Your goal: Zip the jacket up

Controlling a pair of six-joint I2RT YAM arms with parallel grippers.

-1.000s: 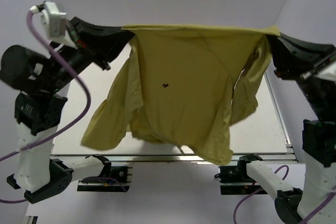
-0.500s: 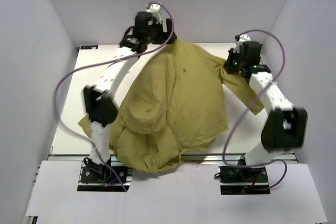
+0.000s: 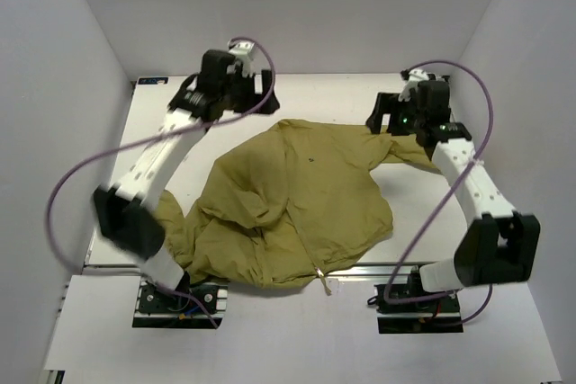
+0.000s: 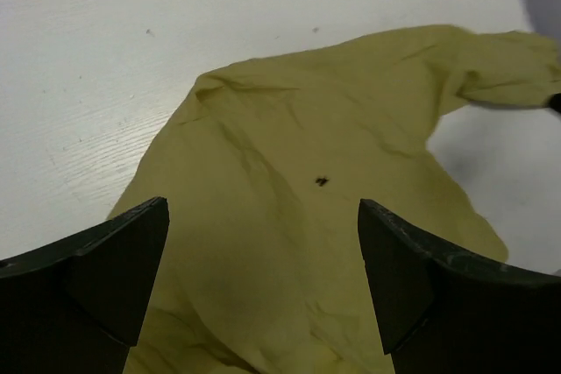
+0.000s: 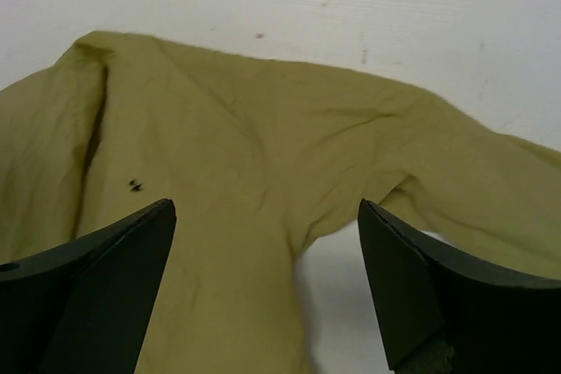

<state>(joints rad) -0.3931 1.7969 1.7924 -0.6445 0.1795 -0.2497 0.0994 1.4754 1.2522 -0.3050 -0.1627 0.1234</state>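
Observation:
The olive-yellow jacket (image 3: pixel 297 204) lies crumpled on the white table, wrinkled, with one sleeve (image 3: pixel 409 150) reaching right and a small dark spot (image 3: pixel 312 162) on its cloth. A pale zipper end (image 3: pixel 322 282) shows at its near hem. My left gripper (image 3: pixel 255 105) hangs open above the jacket's far left edge and holds nothing. In the left wrist view, the left gripper (image 4: pixel 263 216) frames the jacket (image 4: pixel 289 243) and its spot (image 4: pixel 323 181). My right gripper (image 3: pixel 380 119) is open over the right sleeve. The right wrist view has the right gripper (image 5: pixel 266 216) over the cloth (image 5: pixel 219 146) with the spot (image 5: pixel 135 185).
Bare white table (image 3: pixel 162 132) lies on the far left and far right (image 3: pixel 432 213) of the jacket. Grey walls close in on three sides. The jacket's hem reaches the table's front rail (image 3: pixel 378 267) by the arm bases. Purple cables (image 3: pixel 81 168) loop beside both arms.
A second ago both grippers held the jacket stretched up in the air. They have opened, the jacket has dropped onto the table, and both arms now hover at its far edge.

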